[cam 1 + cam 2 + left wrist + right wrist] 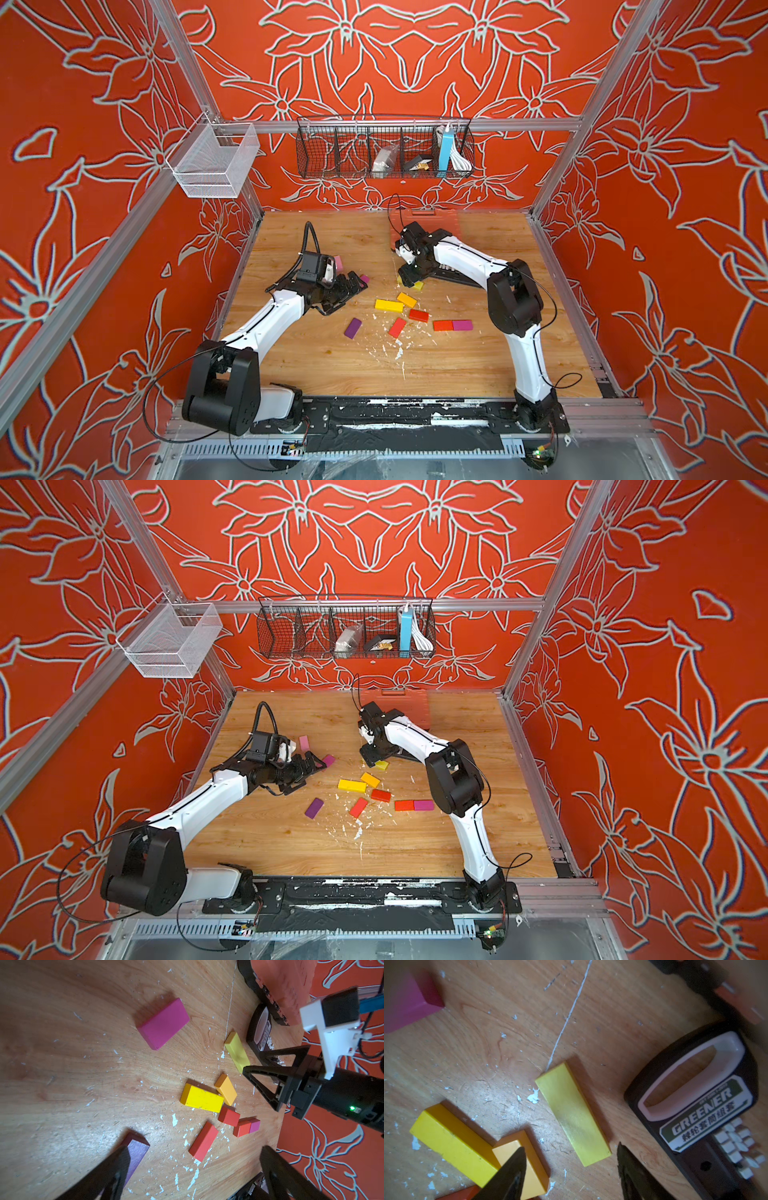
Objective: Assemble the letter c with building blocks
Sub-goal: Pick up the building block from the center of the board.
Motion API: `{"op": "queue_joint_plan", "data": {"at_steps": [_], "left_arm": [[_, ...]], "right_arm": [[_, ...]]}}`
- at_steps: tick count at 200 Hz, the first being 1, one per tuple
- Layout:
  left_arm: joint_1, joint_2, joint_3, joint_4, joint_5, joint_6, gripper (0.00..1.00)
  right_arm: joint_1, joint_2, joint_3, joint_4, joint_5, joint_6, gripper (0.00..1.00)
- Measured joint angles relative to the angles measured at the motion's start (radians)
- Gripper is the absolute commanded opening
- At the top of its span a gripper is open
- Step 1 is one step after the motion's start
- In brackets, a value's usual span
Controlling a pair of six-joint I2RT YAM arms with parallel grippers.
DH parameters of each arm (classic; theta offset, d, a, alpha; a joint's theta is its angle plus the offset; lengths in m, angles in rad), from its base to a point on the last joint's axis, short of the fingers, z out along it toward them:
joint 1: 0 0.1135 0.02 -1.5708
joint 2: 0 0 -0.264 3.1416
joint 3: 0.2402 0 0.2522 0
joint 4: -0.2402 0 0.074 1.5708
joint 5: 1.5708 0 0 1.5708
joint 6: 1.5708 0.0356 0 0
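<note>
Top views first. Just right of centre, the right gripper point(409, 277) hangs low over the pale yellow block point(418, 286), jaws apart and nothing pinched. Left of centre, the left gripper point(353, 286) is spread wide and empty. A magenta block point(365, 278) lies on the table beyond and below its tip, not touching. The other blocks lie scattered below centre on the table point(478, 365), and there's no C yet.

Left wrist view now. A purple block point(138, 1152) is tucked partly behind the lower-left finger point(112, 1169). Any push forward by that arm would likely pass over it. At the right of frame, the right gripper's tips sit right at the pale yellow block's end.

Right wrist view, the one that matters. The pale yellow block point(571, 1113) runs from centre to lower middle, with only its near end between the open jaws. It also lies skewed to them. Pinched that close to the end, it could swivel or slip out on the lift.

The lower-left finger point(508, 1176) overlaps the orange block point(534, 1169), which touches the bright yellow block point(452, 1142). Closing could drag both. On the right, the bar point(695, 1105) sits close enough that the other finger may clip it.
</note>
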Motion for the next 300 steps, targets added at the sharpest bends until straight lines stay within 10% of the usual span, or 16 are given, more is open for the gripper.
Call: {"op": "queue_joint_plan", "data": {"at_steps": [82,176,300], "left_arm": [[0.004,0.026,-0.019,0.050,0.044,-0.025,0.98],[0.006,0.032,-0.027,0.074,0.077,-0.041,0.98],[0.007,0.032,-0.018,0.044,0.125,-0.045,0.98]], "right_arm": [[0.011,0.080,0.051,-0.039,0.035,-0.031,0.68],[0.022,0.090,0.067,-0.059,0.032,-0.041,0.21],[0.023,-0.303,-0.259,0.019,0.034,0.122,0.23]]}}
